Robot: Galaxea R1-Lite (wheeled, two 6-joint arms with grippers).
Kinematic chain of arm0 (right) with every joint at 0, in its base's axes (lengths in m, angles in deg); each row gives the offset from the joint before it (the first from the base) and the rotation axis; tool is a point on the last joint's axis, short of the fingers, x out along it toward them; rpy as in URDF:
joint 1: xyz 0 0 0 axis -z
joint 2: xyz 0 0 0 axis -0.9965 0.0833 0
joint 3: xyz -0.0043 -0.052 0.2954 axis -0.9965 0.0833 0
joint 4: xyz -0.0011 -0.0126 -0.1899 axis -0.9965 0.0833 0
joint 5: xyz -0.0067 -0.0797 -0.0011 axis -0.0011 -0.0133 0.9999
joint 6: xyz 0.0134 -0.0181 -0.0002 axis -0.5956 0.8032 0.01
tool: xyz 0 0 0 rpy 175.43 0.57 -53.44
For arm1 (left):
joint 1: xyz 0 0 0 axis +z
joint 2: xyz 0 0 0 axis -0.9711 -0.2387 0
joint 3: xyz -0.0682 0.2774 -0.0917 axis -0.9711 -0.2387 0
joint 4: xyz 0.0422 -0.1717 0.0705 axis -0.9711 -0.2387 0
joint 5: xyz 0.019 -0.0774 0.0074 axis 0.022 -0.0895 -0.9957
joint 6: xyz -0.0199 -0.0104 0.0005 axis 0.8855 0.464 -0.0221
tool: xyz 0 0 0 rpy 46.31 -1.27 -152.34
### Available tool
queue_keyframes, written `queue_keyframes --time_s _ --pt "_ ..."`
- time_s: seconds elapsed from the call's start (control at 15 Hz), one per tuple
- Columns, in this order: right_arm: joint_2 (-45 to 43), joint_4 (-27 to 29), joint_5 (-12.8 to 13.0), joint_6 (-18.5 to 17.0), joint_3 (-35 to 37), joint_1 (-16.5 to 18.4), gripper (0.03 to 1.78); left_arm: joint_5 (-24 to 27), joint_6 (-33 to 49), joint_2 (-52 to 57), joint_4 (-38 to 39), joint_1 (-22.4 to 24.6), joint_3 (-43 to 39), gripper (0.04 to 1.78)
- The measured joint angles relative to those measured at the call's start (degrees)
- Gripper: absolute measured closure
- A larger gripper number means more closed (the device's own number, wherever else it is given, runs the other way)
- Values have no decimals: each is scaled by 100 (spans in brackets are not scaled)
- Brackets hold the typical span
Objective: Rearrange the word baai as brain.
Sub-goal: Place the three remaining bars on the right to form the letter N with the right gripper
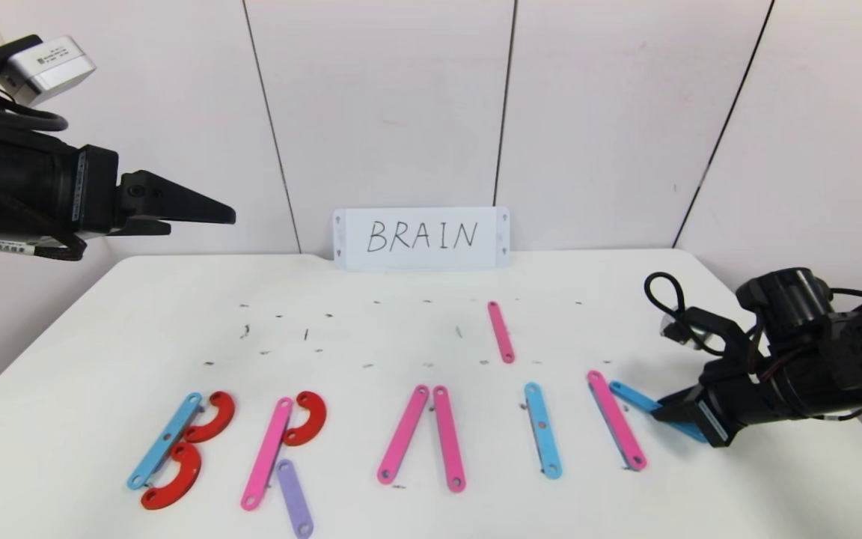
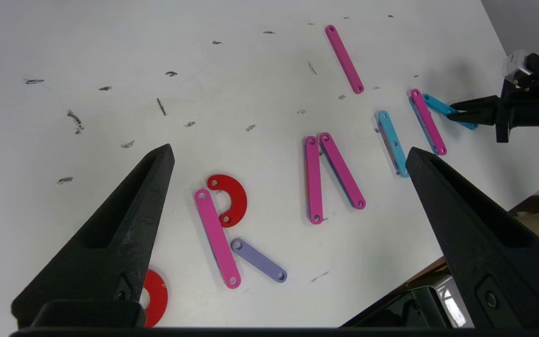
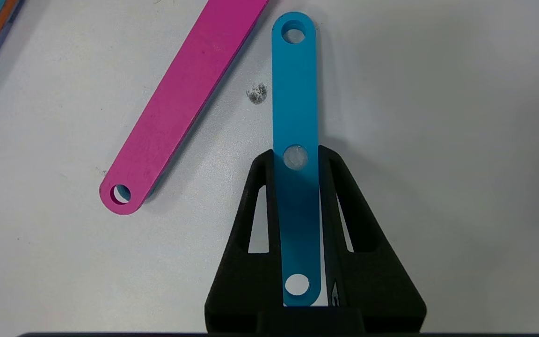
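**Right hand clamped on the blue bar for the N**

Head view: the right hand [image 1: 672, 414] sits low at the surface's [image 1: 401, 329] 4 o'clock edge, its jaws closed on a light-blue bar [image 1: 633, 397]. That bar's long axis runs from 10 to 4 o'clock, its free end just beside the top of a pink bar [image 1: 616, 430], the first stroke of the last letter. The B, R, A and I lie in a row to the left, below the white card [image 1: 421, 237]. A spare pink bar [image 1: 500, 332] lies at 12 o'clock of the gap between A and I. The left hand [image 1: 199, 209] is raised at 10 o'clock, well apart from everything.

Left wrist view: the left hand's jaws stand wide apart and empty above the R.

Right wrist view: the blue bar runs straight out between the jaws, gripped around its middle hole; the pink bar lies at an angle beside it. The right arm is judged far nearer for placing this stroke.
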Motion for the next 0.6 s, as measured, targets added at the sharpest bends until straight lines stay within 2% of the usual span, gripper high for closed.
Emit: queue_keyframes --time_s 0.6 --pt "88 0 0 99 -18 -30 154 -5 2 7 2 0 2 9"
